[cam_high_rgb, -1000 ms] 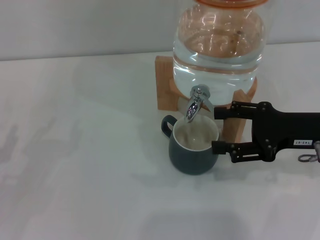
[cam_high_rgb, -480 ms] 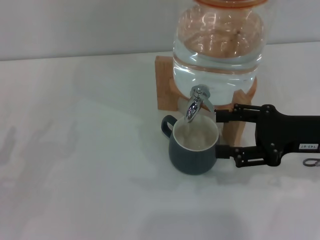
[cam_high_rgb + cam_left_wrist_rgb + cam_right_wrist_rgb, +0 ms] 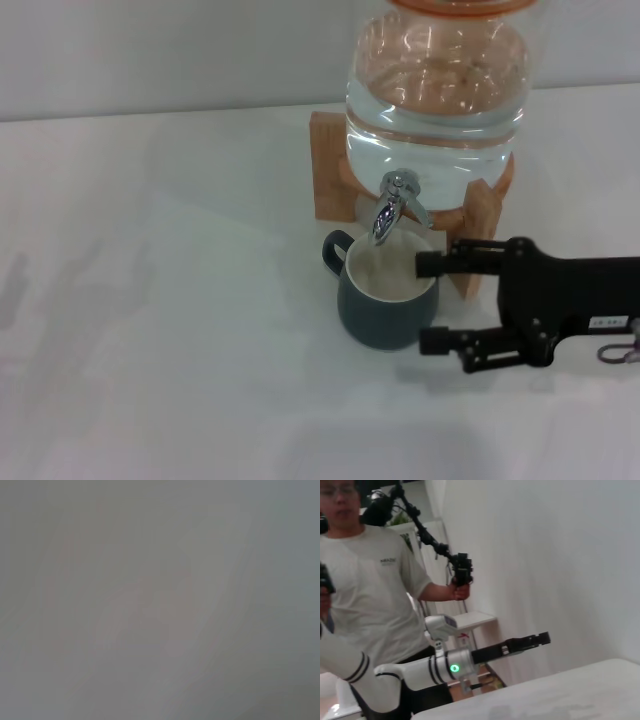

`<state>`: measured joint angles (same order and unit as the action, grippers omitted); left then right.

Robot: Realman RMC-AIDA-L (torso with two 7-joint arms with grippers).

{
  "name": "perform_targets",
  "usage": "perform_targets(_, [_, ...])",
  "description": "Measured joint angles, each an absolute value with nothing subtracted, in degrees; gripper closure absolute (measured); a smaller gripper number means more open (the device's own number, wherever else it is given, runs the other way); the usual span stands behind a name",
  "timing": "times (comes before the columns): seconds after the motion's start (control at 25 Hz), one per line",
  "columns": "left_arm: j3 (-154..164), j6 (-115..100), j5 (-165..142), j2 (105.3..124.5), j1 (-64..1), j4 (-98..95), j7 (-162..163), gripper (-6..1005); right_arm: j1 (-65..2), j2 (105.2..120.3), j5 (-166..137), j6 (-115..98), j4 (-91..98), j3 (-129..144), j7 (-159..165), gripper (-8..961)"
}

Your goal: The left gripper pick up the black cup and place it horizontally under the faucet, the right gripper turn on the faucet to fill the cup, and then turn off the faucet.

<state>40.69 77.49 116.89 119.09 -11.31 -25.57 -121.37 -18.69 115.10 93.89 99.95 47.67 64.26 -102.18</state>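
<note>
Right gripper (image 3: 428, 303) fingers spread just right of the black cup (image 3: 384, 299), which sits upright on the white desk (image 3: 150, 300) under the chrome faucet (image 3: 392, 204) toward the far edge; left gripper (image 3: 540, 639) held off-desk, partly open.

Charcoal black cup (image 3: 385, 305), cream inside

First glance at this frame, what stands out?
The big clear water jar on its wooden stand dominates the far side of the white table, with the faucet right above the black cup. The right gripper reaches in from the right, fingers open beside the cup. The left gripper shows only in the right wrist view, raised off the table.
</note>
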Motion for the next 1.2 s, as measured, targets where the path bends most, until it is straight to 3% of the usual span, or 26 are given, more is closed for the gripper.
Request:
perform_targets(0.6, [40.7,77.4,117.1,119.09,-11.1,-24.9,-122.0,485,-18.9,115.22,101.3,85.9,53.0,81.9,-99.6,115])
perform_targets(1.2, [40.7,77.6,117.4,119.09,-9.9,-24.9,-122.0,484,-18.0,115.06,103.5,82.0,54.0,81.1,-98.6,115])
